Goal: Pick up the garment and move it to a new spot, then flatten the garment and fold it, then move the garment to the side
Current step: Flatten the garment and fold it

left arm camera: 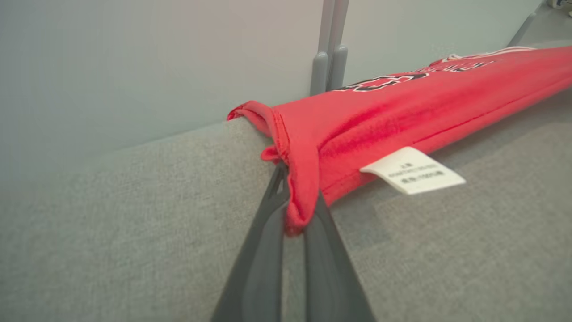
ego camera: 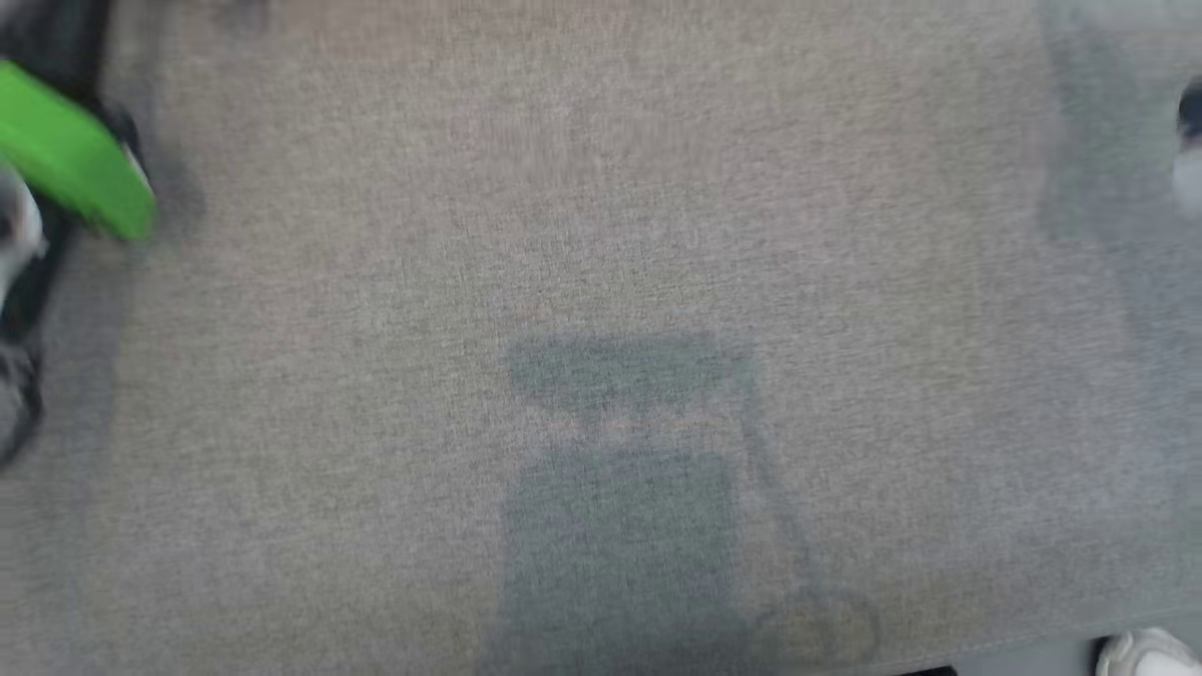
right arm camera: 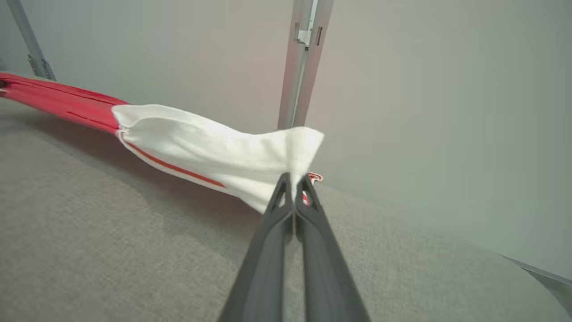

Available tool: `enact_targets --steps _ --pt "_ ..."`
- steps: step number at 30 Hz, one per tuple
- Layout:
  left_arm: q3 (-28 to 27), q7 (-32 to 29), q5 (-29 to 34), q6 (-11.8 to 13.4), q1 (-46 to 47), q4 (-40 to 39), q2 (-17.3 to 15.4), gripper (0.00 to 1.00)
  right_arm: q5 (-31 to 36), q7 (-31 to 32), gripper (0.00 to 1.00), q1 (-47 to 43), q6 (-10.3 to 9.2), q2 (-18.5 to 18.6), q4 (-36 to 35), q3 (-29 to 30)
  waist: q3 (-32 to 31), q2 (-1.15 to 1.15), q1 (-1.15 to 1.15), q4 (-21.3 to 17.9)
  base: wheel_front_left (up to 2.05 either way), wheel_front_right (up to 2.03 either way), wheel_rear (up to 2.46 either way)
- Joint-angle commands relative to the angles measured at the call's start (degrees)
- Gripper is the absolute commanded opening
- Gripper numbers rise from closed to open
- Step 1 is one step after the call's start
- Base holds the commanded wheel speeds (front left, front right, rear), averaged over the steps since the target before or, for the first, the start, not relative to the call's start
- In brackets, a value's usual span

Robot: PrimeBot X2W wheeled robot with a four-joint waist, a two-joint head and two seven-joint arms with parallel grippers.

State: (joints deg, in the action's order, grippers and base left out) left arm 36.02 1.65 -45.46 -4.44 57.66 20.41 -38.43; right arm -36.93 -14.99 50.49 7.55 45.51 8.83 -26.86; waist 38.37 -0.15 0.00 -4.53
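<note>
Both of my end effectors are closed on the shirt, one at each end. My left end effector point(left arm camera: 297, 194) pinches a bunched fold of the red hem point(left arm camera: 286, 134). My right end effector point(right arm camera: 294, 179) nips the edge of what looks like a white sleeve point(right arm camera: 201, 143).

The shirt point(left arm camera: 402, 103) runs between the two grips as a long narrow band, gathered rather than spread. It lies along the far side of the grey counter point(left arm camera: 134, 223), close against the pale wall panel point(left arm camera: 134, 67) and its upright post point(left arm camera: 328, 58). A shadow point(right arm camera: 156, 188) lies beneath it near my right grip, so I judge that end to be lifted a little. Whether the middle touches the counter I cannot tell. A white care label point(left arm camera: 413, 171) sticks out from the near seam.

By my reading I am carrying or stretching the shirt, with flattening and folding not yet done. Several things could go wrong from here:

- **Slipping:** each grip holds only a thin bit of edge, so a hard pull apart could slide the cloth out. The right is the likelier side, since little fabric sits in that pinch.
- **Creasing:** if I lower the shirt while it is gathered, it will land in folds rather than flat.
- **Snagging:** this close to the panel, the cloth could catch on the post.
- **Placement:** the head view is blurred, so judging where the shirt lands is hard.
</note>
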Motion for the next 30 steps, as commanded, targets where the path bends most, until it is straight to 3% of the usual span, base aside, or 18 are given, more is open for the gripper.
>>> enact_targets --steps 1,8,10,11,15,22,24,30 --pt "0.0 -0.2 -0.8 2.1 -5.5 -2.4 -2.1 0.0 0.6 -0.3 0.0 -5.4 -0.13 0.4 -1.4 2.0 -9.3 0.15 0.0 -0.2 0.0 0.0 0.0" --pt "-0.8 2.3 -6.6 13.1 -30.5 -17.5 -6.1 0.0 5.5 -0.2 0.0 -27.8 -0.13 -2.4 -7.4 6.6 -17.1 0.15 0.0 -2.0 0.0 0.0 0.0" --pt "-0.6 4.1 -8.0 16.1 -37.2 -21.1 -5.5 0.0 7.2 0.0 0.0 -33.7 -0.13 -3.7 -7.7 7.5 -18.5 0.15 0.0 -2.1 0.0 0.0 0.0" --pt "-0.6 4.1 -8.0 16.1 -37.2 -21.1 -5.5 0.0 7.2 0.0 0.0 -33.7 -0.13 -3.7 -7.7 7.5 -18.5 0.15 0.0 -2.1 0.0 0.0 0.0" --pt "0.2 7.8 -9.8 20.0 -46.5 -23.6 -3.0 0.0 9.5 0.0 0.0 -43.1 -0.12 -6.8 -7.2 9.7 -20.0 0.15 0.0 -1.8 0.0 0.0 0.0" --pt "0.4 11.6 -11.9 22.1 -55.9 -21.5 1.0 0.0 12.0 -0.1 0.0 -53.6 -0.12 -12.3 -6.8 11.2 -21.7 0.15 0.0 -2.0 0.0 0.0 0.0" --pt "-0.5 12.3 -13.0 22.9 -59.0 -21.4 1.5 0.0 12.7 0.0 0.0 -55.1 -0.12 -13.0 -6.7 10.8 -22.1 0.15 0.0 -2.5 0.0 0.0 0.0" --pt "-1.8 12.8 -14.4 22.0 -63.1 -23.0 2.1 0.0 12.5 0.1 0.0 -56.4 -0.12 -12.9 -5.0 11.7 -23.9 0.15 0.0 -1.8 0.0 0.0 0.0"
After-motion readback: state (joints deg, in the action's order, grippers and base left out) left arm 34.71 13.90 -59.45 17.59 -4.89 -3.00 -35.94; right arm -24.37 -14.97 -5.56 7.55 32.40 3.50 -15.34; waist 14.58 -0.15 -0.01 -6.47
